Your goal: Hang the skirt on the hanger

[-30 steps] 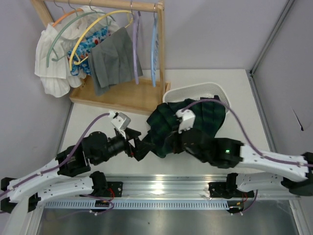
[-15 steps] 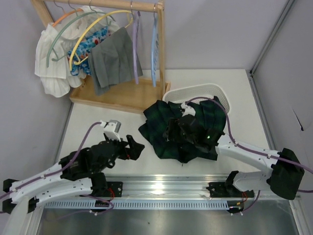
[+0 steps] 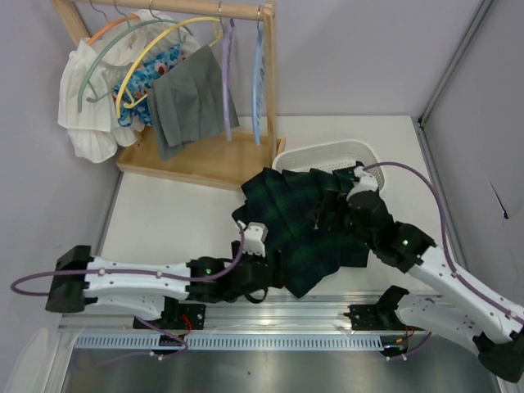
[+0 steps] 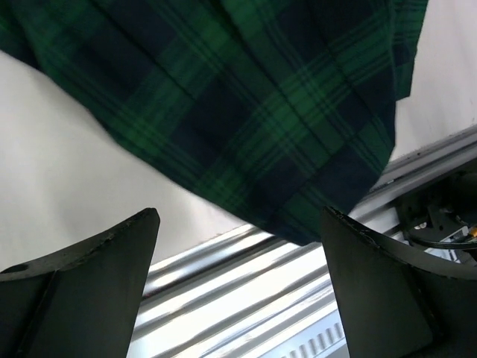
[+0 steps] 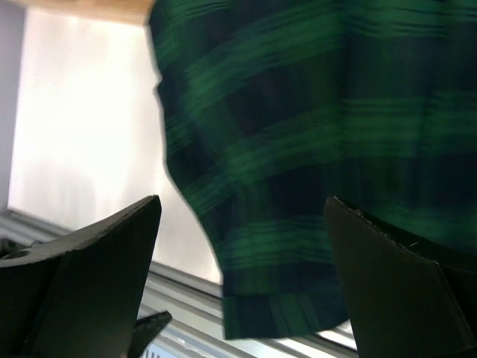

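Note:
The dark green and navy plaid skirt lies spread on the table, its far edge against the white basket and its near corner at the front rail. In the wrist views the skirt fills the upper part. My left gripper is low at the skirt's near-left hem, open, with only table edge and rail between its fingers. My right gripper hovers open over the skirt's right half, holding nothing. The lavender hanger hangs on the wooden rack, bare.
The wooden rack at the back left also carries a light blue hanger, a yellow hanger, a grey garment and a white ruffled garment. A white basket stands behind the skirt. A metal rail runs along the front edge.
My right gripper opened and let the skirt go; the skirt now lies flatter and more spread. The left arm swung down to the skirt's near hem. The right arm pulled back rightward.

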You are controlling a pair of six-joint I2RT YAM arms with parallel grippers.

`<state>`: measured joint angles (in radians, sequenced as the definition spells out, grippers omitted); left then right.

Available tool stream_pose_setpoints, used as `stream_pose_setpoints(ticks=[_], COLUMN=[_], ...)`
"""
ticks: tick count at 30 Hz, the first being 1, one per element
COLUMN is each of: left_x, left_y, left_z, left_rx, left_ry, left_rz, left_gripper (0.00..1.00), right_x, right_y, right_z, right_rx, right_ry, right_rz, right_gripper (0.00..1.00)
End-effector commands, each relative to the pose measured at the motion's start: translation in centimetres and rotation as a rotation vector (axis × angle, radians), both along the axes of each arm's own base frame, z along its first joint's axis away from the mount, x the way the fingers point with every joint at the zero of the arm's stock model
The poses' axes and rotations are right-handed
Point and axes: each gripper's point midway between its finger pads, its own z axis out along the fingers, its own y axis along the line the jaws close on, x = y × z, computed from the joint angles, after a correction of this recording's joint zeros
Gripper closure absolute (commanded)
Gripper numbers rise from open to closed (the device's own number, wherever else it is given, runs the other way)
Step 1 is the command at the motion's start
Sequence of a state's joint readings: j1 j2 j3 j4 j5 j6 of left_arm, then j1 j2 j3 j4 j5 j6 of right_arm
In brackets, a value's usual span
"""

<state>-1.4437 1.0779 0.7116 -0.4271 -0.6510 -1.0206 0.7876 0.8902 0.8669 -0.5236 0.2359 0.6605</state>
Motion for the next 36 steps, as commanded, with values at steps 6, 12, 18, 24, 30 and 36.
stream_pose_setpoints(ticks=[6,12,18,24,30,36], left_x=[-3.4,-4.5,-3.7,-0.6,2.4,6.5], left_y=[-7.2,-9.1,-9.2,-6.5,-3.7,0.9], left_z=[-1.7,-2.8,-5.9,-7.1,-5.6,1.5], left_rx=[-0.038,0.041,0.128,0.169,0.211,0.138], left_ry=[0.0,-0.019,0.022,-0.013,-0.052,-0.118], left_rz=[0.026,0.003,0.027,0.18,0.331,0.321], left_gripper=[0.05,0.05,0.11,0.26,1.0,1.0], right_x=[-2.7,-3.9,-4.0,-4.2,-3.8,-3.8], right_y=[-9.7,-10.8,-9.8,-9.4,-7.9,-3.7], right_z=[-3.7,-3.4,-3.2,-3.2,-6.1,-3.7], right_rx=[-0.062,-0.009,0.033,0.061,0.069,0.092], right_ry=[0.058,0.038,0.043,0.042,0.068,-0.115], right_rz=[-0.288,-0.301,-0.268,-0.252,-0.197,0.082], right_gripper=[0.01,0.01,0.01,0.01,0.02,0.07])
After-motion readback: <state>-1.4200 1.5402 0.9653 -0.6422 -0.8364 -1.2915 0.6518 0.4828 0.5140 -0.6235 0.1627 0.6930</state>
